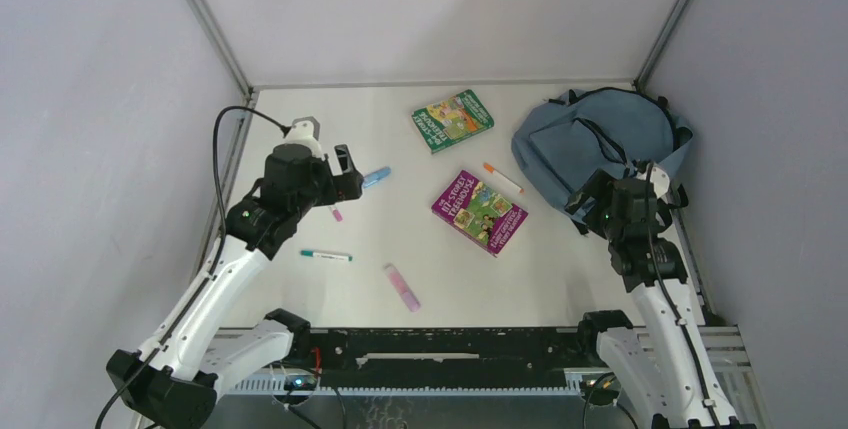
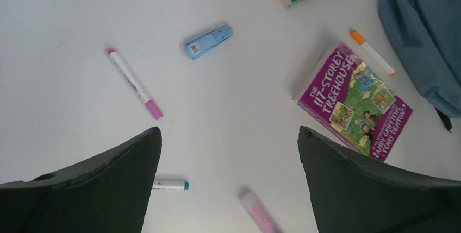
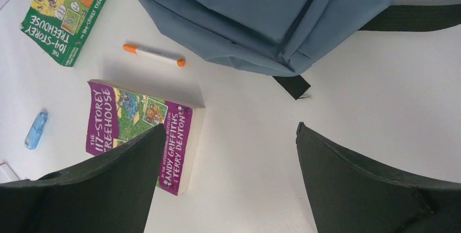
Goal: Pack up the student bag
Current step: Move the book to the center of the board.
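Observation:
The student bag (image 1: pixel 600 139), dusty blue with black straps, lies at the table's back right; its lower edge fills the top of the right wrist view (image 3: pixel 261 16). A purple book (image 1: pixel 480 211) lies mid-table and a green book (image 1: pixel 452 119) behind it. My right gripper (image 3: pixel 228 127) hovers open just in front of the bag, over bare table beside the purple book (image 3: pixel 138 130). My left gripper (image 2: pixel 228 132) hangs open and empty above the left side, with a pink marker (image 2: pixel 135 83) and a blue correction tape (image 2: pixel 208 42) ahead of it.
An orange-capped marker (image 1: pixel 502 177) lies between the purple book and the bag. A teal-capped pen (image 1: pixel 326 255) and a pink highlighter (image 1: pixel 402 287) lie nearer the front edge. Grey walls close in on the table's left, back and right.

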